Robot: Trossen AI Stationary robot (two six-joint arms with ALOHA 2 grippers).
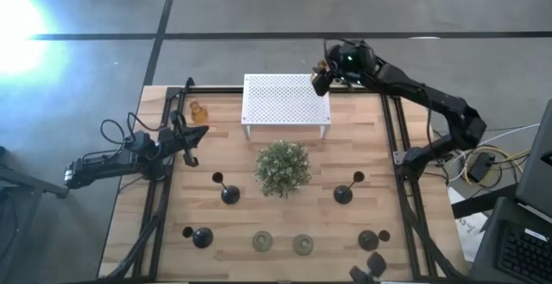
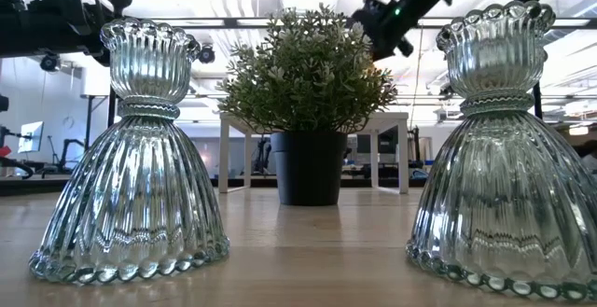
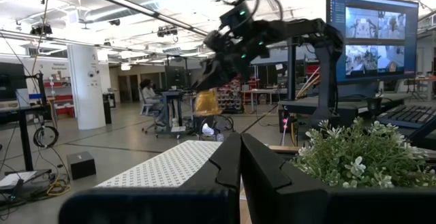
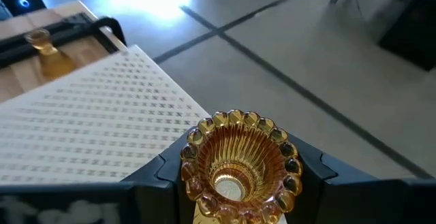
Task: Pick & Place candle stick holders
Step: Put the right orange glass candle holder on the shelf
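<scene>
So the right gripper [image 1: 321,78] is up over the far right corner of the white perforated stand [image 1: 285,101], and it's clamped around an amber glass holder [image 4: 238,166]; the right wrist view looks straight down into its scalloped, ribbed cup, with a dark finger on either side. From the left wrist view you can see that holder [image 3: 206,103] hanging in the air under the right arm, clear of the stand top. The second amber holder [image 1: 198,111] sits on the table just left of the stand, near the far left corner. The left gripper [image 1: 191,135] is parked over the left side of the table, not far from that amber one, with its fingers [image 3: 225,169] pressed together and nothing between them. The bushy green plant [image 1: 282,167] is in the middle of the table, just nearer than the stand. Two tall black holders [image 1: 228,191] and [image 1: 345,191] flank the plant. Along the near edge there's a short black holder [image 1: 200,236] on the left, two pale greenish glass holders [image 1: 262,242] and [image 1: 303,244] in the middle, and another short black one [image 1: 369,239] on the right. In the low view, the greenish pair [image 2: 135,158] and [image 2: 499,158] stand upright on either side of the plant.
</scene>
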